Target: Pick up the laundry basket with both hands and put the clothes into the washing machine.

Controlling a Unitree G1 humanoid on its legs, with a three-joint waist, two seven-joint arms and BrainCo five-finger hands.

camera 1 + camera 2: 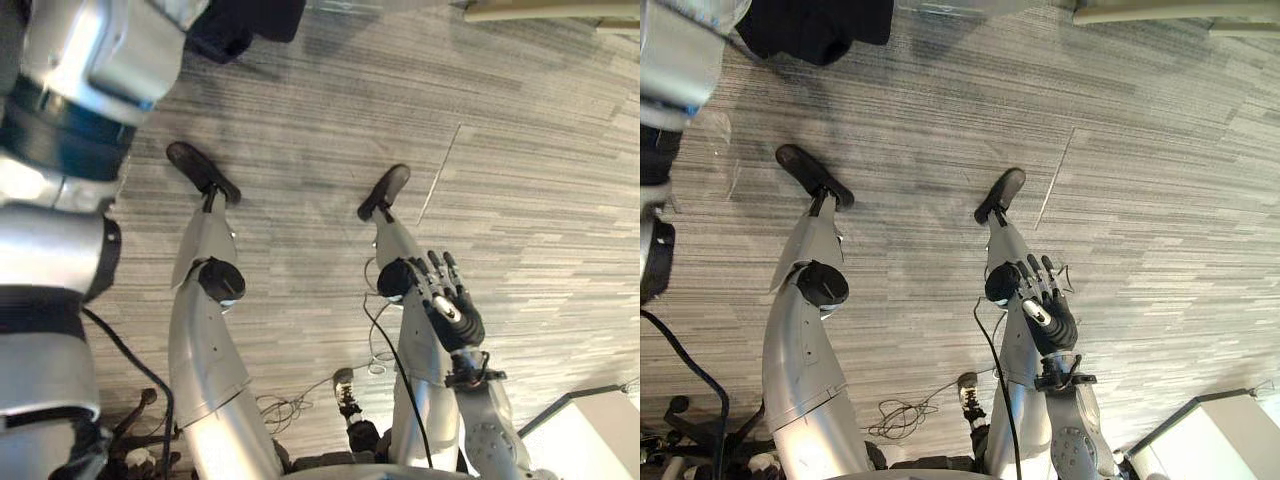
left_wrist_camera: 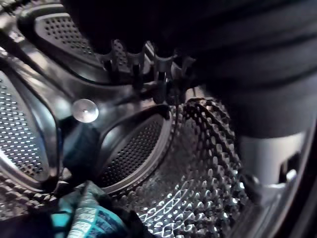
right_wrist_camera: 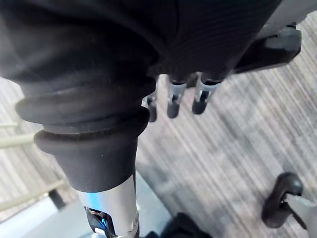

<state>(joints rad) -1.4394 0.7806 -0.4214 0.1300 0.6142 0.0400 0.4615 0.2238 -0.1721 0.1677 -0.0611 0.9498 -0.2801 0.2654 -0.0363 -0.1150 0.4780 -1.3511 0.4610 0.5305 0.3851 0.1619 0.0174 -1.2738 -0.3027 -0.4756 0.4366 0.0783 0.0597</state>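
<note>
Perforated metal drum (image 2: 198,163), perhaps crumpled teal cloth (image 2: 89,218)

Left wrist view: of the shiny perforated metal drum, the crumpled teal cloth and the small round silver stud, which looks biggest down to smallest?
1. Shiny perforated metal drum.
2. Crumpled teal cloth, partly out of frame.
3. Small round silver stud.

Washing machine drum (image 2: 198,163): shiny perforated metal wall, dark perforated paddles (image 2: 133,148) raised along it, a round silver stud (image 2: 84,110) between them.
Clothes (image 2: 86,220): one crumpled bundle of teal and pale patterned cloth, lying inside the drum against the wall, just beside a paddle, partly cut off at the frame's edge.
</note>
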